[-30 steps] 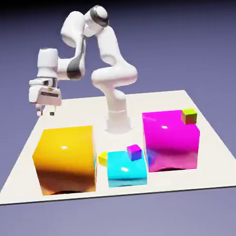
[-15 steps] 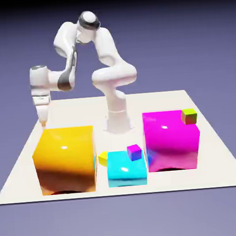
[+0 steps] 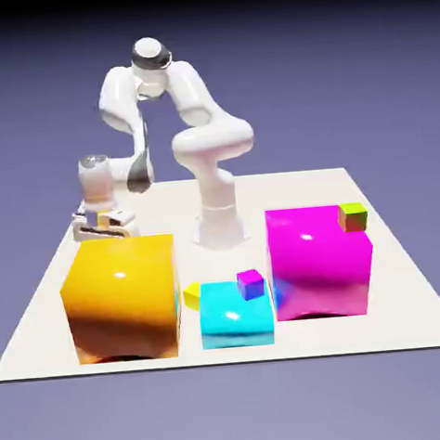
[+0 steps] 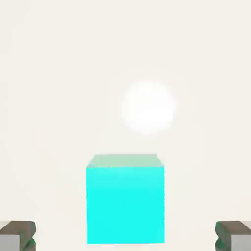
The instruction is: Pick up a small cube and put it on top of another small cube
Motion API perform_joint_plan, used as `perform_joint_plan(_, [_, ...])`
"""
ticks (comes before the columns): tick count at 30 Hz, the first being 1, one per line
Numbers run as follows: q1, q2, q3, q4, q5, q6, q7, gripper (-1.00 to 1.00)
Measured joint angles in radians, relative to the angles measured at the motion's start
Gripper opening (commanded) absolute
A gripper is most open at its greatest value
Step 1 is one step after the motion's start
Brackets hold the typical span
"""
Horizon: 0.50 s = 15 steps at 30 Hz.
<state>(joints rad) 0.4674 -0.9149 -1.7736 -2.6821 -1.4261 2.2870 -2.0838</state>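
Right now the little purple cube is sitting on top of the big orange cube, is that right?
No. The exterior view shows the little purple cube sitting on the cyan cube, not on the big orange cube.

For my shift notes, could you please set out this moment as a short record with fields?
tool: open, fingertips spread either side of the teal-green cube, not touching it
tool place: behind the big orange cube, low over the table
teal-green cube: on the table, not yet picked up
purple cube: on the cyan cube, nothing on it
other small cubes: yellow cube beside the cyan cube; green-topped cube on the big magenta cube
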Motion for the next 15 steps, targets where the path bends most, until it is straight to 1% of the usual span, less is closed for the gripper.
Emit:
perform_joint_plan(6, [0.151, -0.090, -0.217, 0.070, -0.203, 0.021, 0.098, 0.00])
perform_joint_plan(7, [0.157, -0.094, -0.226, 0.072, -0.211, 0.022, 0.102, -1.00])
perform_joint_plan(9, [0.157, -0.094, -0.226, 0.072, -0.212, 0.022, 0.103, -1.00])
perform_joint_plan(15, [0.006, -0.004, -0.009, 0.003, -0.012, 0.001, 0.006, -1.00])
